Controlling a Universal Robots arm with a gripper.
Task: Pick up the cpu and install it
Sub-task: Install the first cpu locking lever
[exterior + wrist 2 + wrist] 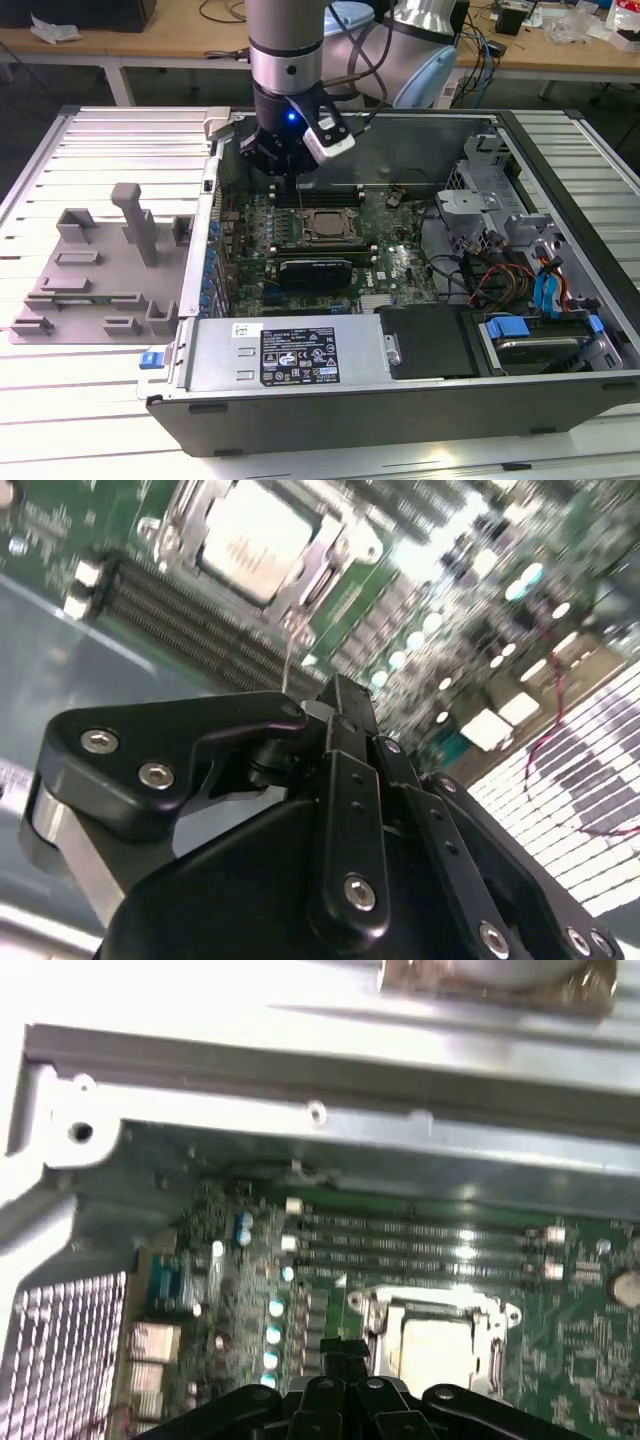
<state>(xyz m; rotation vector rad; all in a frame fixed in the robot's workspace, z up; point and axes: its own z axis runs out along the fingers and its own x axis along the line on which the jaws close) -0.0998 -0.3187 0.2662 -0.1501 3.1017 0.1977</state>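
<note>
Bright overhead light, blurred wrist views

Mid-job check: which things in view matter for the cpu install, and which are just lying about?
Job: cpu, seated in the motherboard socket; gripper, above the board and holding nothing.

Lying about: grey fixture outside the computer case; power supply; drive cables.

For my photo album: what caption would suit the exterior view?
Robot gripper above an open computer case, with the cpu seated in the motherboard socket.
</note>
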